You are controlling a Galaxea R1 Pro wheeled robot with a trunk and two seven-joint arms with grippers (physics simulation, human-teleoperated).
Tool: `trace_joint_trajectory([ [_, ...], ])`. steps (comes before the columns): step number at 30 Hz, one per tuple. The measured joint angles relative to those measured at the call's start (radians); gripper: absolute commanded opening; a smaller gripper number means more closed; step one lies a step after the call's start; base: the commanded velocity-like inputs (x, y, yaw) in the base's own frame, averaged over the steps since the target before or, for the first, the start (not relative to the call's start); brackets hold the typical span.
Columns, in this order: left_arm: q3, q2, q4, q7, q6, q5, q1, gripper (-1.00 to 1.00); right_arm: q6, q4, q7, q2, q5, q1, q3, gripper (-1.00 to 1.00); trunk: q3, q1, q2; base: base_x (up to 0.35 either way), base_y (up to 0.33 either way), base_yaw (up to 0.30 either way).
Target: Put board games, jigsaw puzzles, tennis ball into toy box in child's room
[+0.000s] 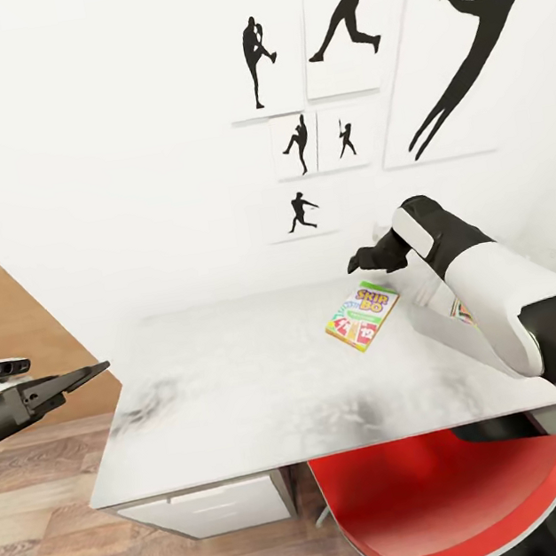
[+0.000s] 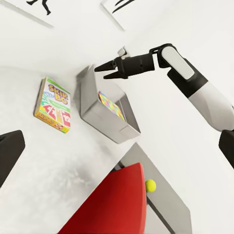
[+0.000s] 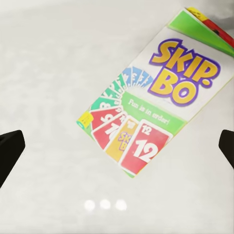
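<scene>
The green, yellow and red Skip-Bo board game [image 1: 362, 315] lies flat on the white table [image 1: 241, 383], right of centre. My right gripper [image 1: 358, 262] hovers just above its far end, open, with both dark fingertips [image 3: 9, 151] wide apart and the box [image 3: 146, 107] below them. The grey toy box [image 2: 105, 117] stands next to the game with a jigsaw puzzle [image 2: 112, 105] inside; in the head view my right arm covers most of it. The tennis ball [image 2: 150, 185] rests on a lower grey surface beside the chair. My left gripper [image 1: 95, 371] hangs open off the table's left end, holding nothing.
A red chair [image 1: 445, 485] is tucked under the table's near edge at the right. The white drawer unit [image 1: 207, 509] sits under the table's left half. The wall with black silhouette pictures [image 1: 337, 26] stands right behind the table. Wood floor [image 1: 51, 547] lies at the left.
</scene>
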Motion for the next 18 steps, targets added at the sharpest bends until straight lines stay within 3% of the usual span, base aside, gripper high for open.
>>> trace_joint_trajectory([
  [18,0.002,0.01,0.0,0.0,0.0,0.0,0.0,1.0,0.0,0.0,-0.001,-0.001,0.0,-0.002,-0.001,1.0,-0.013,0.0,0.0,0.049,0.0,0.0],
])
